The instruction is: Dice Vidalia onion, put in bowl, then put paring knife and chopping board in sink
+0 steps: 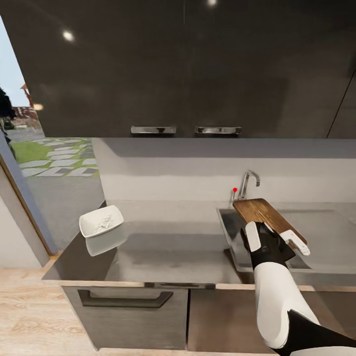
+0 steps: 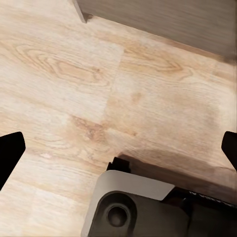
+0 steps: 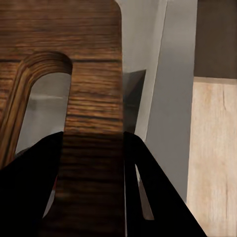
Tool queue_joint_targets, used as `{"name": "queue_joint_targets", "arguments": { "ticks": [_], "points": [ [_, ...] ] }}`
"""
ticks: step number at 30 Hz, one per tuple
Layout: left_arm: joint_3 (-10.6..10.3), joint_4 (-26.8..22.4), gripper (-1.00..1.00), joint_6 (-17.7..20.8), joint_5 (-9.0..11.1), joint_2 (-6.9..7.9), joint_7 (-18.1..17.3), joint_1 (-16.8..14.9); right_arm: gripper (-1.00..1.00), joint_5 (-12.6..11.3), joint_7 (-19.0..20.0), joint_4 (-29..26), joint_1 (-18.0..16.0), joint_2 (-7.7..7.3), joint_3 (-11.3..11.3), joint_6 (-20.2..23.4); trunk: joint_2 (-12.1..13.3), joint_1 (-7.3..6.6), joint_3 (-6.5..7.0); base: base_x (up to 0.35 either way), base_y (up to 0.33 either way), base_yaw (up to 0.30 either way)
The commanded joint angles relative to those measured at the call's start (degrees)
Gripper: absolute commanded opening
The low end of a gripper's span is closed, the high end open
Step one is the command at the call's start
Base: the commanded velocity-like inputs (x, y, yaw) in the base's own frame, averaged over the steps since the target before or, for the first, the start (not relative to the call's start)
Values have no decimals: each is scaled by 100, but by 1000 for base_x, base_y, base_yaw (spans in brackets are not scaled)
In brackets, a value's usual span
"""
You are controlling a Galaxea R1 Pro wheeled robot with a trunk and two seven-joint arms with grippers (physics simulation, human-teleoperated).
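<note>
Grey countertop (image 1: 173,247) runs under dark cabinets. Right arm reaches forward, its gripper (image 1: 277,237) clamped on the brown slotted board (image 1: 264,213), held tilted over the sink (image 1: 232,232). Left gripper's (image 2: 118,148) fingers are spread above wooden floor.

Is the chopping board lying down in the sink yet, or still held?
Held: the right gripper clamps the chopping board at its slot end, tilted over the sink.

**A:** chopping board (image 1: 264,213) over the sink (image 1: 228,222) reads as dark grained wood, pretty matte.

**B:** yep. The countertop (image 1: 168,247) left of the sink is glossy grey steel, mirrors the shiny white bowl (image 1: 101,220). Faucet (image 1: 247,183) is polished chrome.
</note>
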Motion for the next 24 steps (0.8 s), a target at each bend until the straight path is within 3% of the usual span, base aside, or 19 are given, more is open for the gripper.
{"name": "queue_joint_targets", "arguments": {
  "ticks": [1, 14, 18, 24],
  "points": [
    [-48, 18, 100, -33, 34, -9, 6, -11, -100, 4, -13, 19, -6, 6, -7, 8, -14, 4, -14, 14, -15, 0],
    [-40, 12, 100, -23, 34, -17, 18, -11, -100, 4, -4, 520, -6, 17, -2, -236, -14, 4, -14, 2, -2, 0],
    [-40, 9, 100, 10, 34, -19, 18, -11, -100, 4, -4, 595, -6, 121, -2, -246, -174, 92, -85, 0, 0, 0],
    [-40, 10, 100, 19, 34, -19, 18, -11, -100, 4, -4, 612, -6, 121, -2, -248, -415, 224, -193, 0, 0, 0]
  ]
}}
